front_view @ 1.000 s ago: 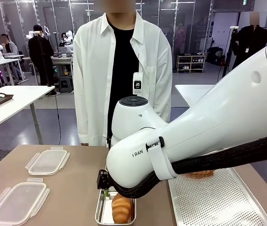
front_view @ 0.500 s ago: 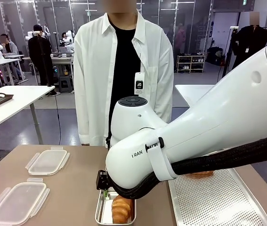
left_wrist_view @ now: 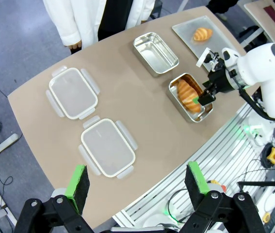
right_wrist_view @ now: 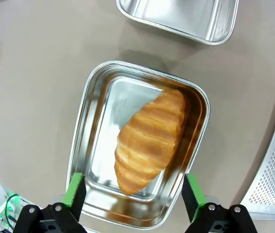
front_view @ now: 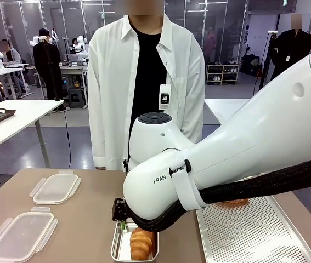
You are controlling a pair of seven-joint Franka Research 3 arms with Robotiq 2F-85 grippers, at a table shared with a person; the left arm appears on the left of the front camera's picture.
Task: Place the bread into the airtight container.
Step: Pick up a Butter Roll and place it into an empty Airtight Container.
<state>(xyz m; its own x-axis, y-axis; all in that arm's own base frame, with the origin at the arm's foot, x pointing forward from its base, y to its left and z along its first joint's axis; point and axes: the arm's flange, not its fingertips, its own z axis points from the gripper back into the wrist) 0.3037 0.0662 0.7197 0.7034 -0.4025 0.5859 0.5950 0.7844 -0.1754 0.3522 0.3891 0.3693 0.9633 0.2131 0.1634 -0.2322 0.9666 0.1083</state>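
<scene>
A golden croissant, the bread [right_wrist_view: 149, 141], lies diagonally inside a steel airtight container [right_wrist_view: 79, 145] on the tan table. My right gripper [right_wrist_view: 133, 189] hovers just above it, open, its green pads on either side of the container's near end and touching nothing. In the front view the bread [front_view: 140, 244] and the container [front_view: 114, 247] sit under my right arm, with the right gripper [front_view: 121, 222] partly hidden. My left gripper [left_wrist_view: 137, 178] is open and empty, high above the table, looking down on the bread [left_wrist_view: 188, 95] and the right gripper [left_wrist_view: 206, 94].
A second, empty steel container [left_wrist_view: 155, 46] stands beyond the filled one. Another croissant [left_wrist_view: 202, 34] lies on the perforated tray [front_view: 254, 230] at the right. Two clear lids [front_view: 56, 188] [front_view: 21, 235] lie at the left. A person [front_view: 144, 82] stands at the far side.
The bread sits a little lower in the container than a second ago. My right arm has barely shifted, and its jaws stay wide.
</scene>
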